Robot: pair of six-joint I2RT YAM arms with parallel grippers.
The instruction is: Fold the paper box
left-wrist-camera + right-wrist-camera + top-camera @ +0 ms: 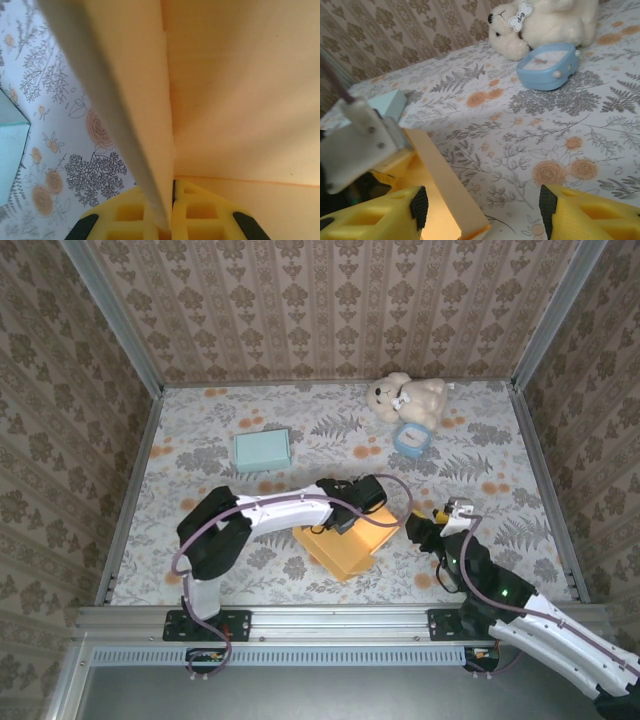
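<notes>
Left wrist view showed the left claw (pixel 172 220) clenched on a raised wall of the paper box (pixel 225 100), which sat mid-tabletop (pixel 300 440). The right claw (pixel 483 206) stood released, nothing between its jaws. Folding seemed midway; next, the left claw likely needed to let go.

Left arm (pixel 280 510) and right arm (pixel 560 635): white shells, black joints
Mauve cables (pixel 178 562) loop along both; yellow pincer fingers (pixel 375 220) carry black pads (pixel 419 206).

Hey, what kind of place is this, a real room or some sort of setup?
Probably a small robot test booth dressed like a home: wallpapered panels in metal framing, a floral tablecloth, and a teddy bear as a prop.
</notes>
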